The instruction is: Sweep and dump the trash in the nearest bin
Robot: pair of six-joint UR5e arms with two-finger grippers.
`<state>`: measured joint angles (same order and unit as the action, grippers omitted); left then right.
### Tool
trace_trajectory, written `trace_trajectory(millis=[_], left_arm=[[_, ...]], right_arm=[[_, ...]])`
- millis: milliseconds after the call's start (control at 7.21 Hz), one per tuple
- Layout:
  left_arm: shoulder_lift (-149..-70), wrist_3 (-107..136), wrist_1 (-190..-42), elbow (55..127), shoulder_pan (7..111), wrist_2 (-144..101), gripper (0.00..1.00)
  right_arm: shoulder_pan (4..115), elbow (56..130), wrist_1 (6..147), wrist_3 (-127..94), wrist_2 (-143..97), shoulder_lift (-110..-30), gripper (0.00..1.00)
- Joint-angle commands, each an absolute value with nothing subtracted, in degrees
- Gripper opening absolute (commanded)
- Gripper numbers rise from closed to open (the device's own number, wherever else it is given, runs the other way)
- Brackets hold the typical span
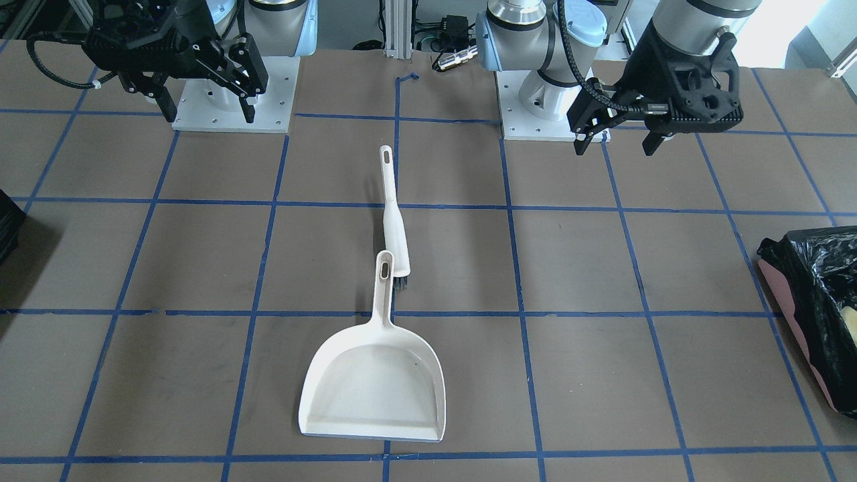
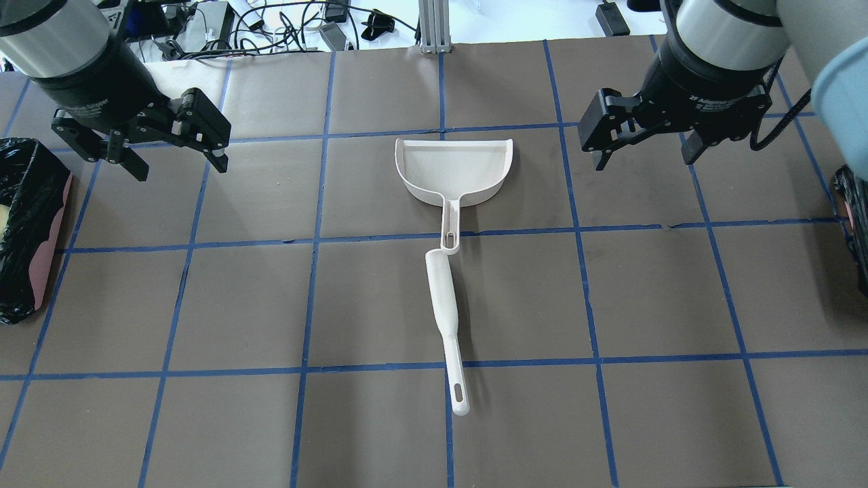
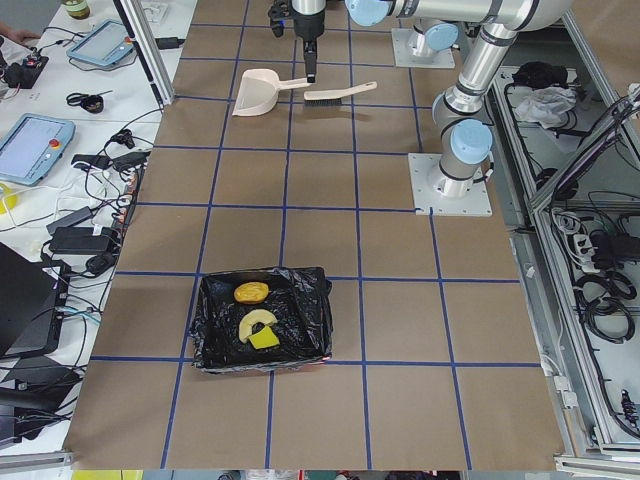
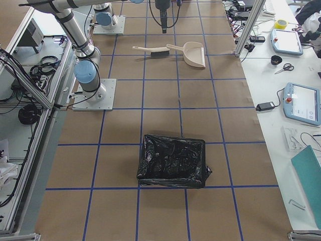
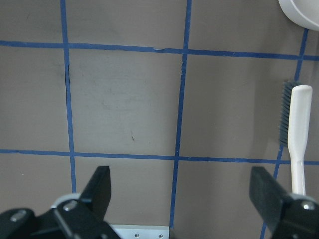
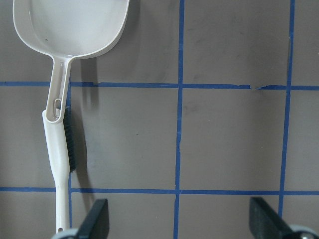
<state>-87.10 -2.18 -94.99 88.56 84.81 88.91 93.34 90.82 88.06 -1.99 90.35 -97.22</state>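
Note:
The pink-sided bin (image 3: 262, 320), lined with a black bag, stands at the table end on my left; it also shows in the overhead view (image 2: 27, 230) and the front view (image 1: 813, 301). The trash lies inside it: a golden-brown lump (image 3: 250, 292), a pale slice (image 3: 258, 322) and a yellow wedge (image 3: 266, 340). The white dustpan (image 2: 454, 166) and brush (image 2: 444, 305) lie in mid-table, the dustpan's handle resting on the brush head. My left gripper (image 2: 180, 168) and right gripper (image 2: 644, 159) hover open and empty, on either side of the dustpan.
A second, plain black bag-lined container (image 4: 173, 160) stands at the table end on my right, seen at the overhead view's right edge (image 2: 856, 224). Both arm bases (image 1: 231, 100) are bolted at the table's robot side. Blue tape lines grid the brown table (image 2: 237, 305).

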Motion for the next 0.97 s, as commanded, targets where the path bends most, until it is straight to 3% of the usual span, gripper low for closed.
trace_trajectory(millis=[0,832], left_arm=[[-87.54,-1.94,-87.76,92.09,84.81,88.95,1.0],[-87.28,-2.9,-85.78,93.08,86.4,88.95,1.0]], right_arm=[[93.34,90.88,88.07,-1.93,90.35,-97.21,1.0],[93.34,90.88,87.98,-1.85,90.35,-97.21,1.0]])
